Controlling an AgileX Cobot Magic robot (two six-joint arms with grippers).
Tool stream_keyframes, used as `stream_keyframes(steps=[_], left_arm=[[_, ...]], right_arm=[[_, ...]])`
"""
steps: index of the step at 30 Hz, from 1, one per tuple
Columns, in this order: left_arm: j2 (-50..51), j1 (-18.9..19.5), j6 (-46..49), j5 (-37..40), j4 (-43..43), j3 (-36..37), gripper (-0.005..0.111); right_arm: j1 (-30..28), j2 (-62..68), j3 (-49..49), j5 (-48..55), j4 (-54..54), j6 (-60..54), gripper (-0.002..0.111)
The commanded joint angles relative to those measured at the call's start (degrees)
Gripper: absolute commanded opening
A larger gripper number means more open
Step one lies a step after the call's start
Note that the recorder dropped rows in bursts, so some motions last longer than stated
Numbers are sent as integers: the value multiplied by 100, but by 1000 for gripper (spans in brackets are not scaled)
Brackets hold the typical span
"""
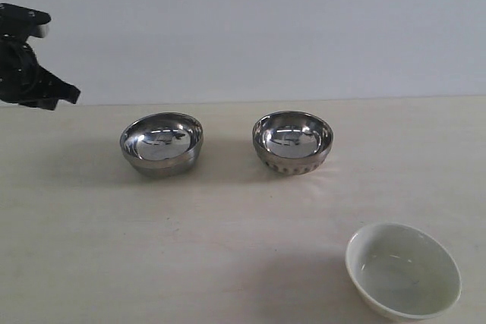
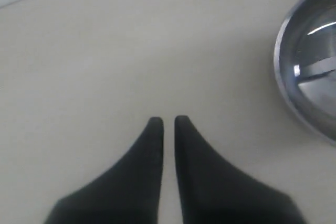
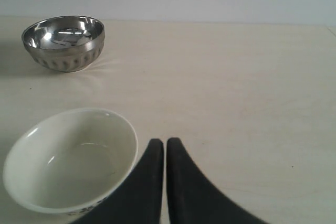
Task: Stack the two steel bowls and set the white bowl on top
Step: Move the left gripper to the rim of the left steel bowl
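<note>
On the pale worktop (image 1: 228,225) the glossy off-white white bowl (image 1: 402,271) sits upright low on the right of the exterior view. It is well apart from the mirror-bright smooth-sided steel bowl (image 1: 161,144) and ribbed steel bowl (image 1: 292,142), which stand side by side farther back. The left pincer (image 2: 168,123) and right pincer (image 3: 165,144) are both closed on nothing; the left wrist view cuts off the smooth-sided steel bowl.

Mirror-shiny smooth steel bowl (image 1: 161,144) and ribbed steel bowl (image 1: 292,142); glossy, perhaps ceramic, white bowl (image 1: 402,271); matt table (image 1: 220,248).
</note>
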Motion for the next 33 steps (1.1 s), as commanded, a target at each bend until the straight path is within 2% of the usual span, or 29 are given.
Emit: stream_keyframes(steps=[1,5,6,8,13,22,30,32,33], left_arm=[[124,-320,361,42,-417,-169,26],[255,-537,338,-81,-466,-206,77],[290,-568,289,-135,-478,-216,87],[384,-591,116,-210,-494,-216,97],[593,-591,36,-230,-650,-216,95],[1095,-591,11,-494,-1649,-216,91],[1597,-591,36,-1102,-2425,-216,90],[1784,-591,87,-1146,-2776,-216,85],[1897,-591,288,-1202,-3014,-216,79]], right_arm=[[-14,-28,1,-58,-7,0,0],[-14,-28,1,-58,-7,0,0],[-14,-28,1,-58,-7,0,0],[-14,-28,1,-58,-7,0,0],[-14,-28,1,-58,-7,0,0],[-14,-28,1,-58,-7,0,0],[-14,-28,1,-58,-7,0,0],[-14,-28,1,-58,-7,0,0],[-14,-28,1,-58,-7,0,0]])
